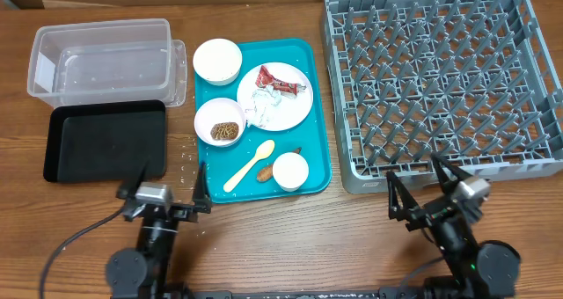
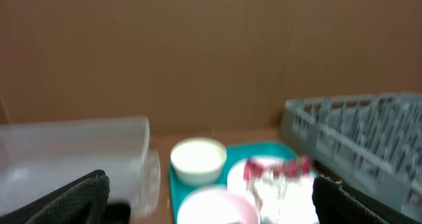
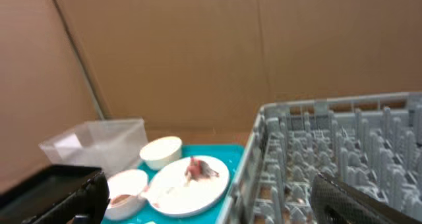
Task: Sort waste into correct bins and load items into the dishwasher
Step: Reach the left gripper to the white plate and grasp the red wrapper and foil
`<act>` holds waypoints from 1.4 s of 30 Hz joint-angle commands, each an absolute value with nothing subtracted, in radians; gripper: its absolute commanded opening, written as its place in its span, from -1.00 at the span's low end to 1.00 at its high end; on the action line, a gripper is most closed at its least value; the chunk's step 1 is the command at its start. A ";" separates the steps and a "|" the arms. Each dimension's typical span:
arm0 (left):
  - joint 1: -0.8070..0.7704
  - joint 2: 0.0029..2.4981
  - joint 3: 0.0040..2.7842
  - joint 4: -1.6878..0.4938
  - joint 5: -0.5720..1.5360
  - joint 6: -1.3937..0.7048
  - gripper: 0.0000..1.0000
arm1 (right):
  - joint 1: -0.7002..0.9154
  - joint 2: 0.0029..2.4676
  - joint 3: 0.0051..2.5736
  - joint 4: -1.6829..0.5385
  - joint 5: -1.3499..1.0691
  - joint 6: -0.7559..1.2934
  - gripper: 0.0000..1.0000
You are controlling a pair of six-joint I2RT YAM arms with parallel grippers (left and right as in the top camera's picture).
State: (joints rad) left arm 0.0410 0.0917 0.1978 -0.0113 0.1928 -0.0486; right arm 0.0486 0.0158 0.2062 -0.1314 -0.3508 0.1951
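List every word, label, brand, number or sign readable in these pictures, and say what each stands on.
No text can be read in any view.
Any print on the red wrapper is too small and blurred to read.
No label or mark shows on the clear tub, black tray, rack or teal tray.

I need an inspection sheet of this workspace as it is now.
Surface: wooden table, white specks beside the black tray.
Job's things: clear tub and black tray empty; grey rack holds no dishes; plate with red wrapper and white paper, empty bowl, bowl of brown lumps, cup, spoon on teal tray.
Clutter: nothing seen.
Grippers: left gripper and right gripper open, empty.
Cables: black cable by the left arm.
Surroundings: cardboard wall.
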 commanded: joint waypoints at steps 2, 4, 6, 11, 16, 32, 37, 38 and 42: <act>0.045 0.290 0.432 -0.038 0.239 -0.022 1.00 | 0.055 0.052 0.376 -0.192 -0.348 0.205 1.00; 0.045 0.388 0.525 -0.068 0.271 -0.021 1.00 | 0.055 0.086 0.431 -0.227 -0.332 0.202 1.00; 0.045 0.504 0.639 -0.119 0.325 0.012 1.00 | 0.055 0.130 0.489 -0.275 -0.297 0.202 1.00; 0.044 0.809 0.951 -0.278 0.400 0.072 1.00 | 0.055 0.273 0.636 -0.418 -0.226 0.202 1.00; -0.003 1.146 1.292 -0.453 0.416 0.080 1.00 | 0.055 0.445 0.779 -0.524 -0.201 0.202 1.00; -0.262 2.059 2.034 -0.930 0.400 0.149 0.99 | 0.055 0.779 0.989 -0.776 -0.222 0.203 1.00; -0.281 2.166 2.034 -0.927 0.393 0.072 1.00 | 0.055 0.780 0.989 -0.784 -0.221 0.203 1.00; -0.284 2.192 2.034 -0.924 0.327 -0.068 0.99 | 0.055 0.779 0.989 -0.784 -0.221 0.203 1.00; -0.288 2.203 2.038 -0.924 0.247 -0.241 1.00 | 0.055 0.780 0.989 -0.789 -0.221 0.203 1.00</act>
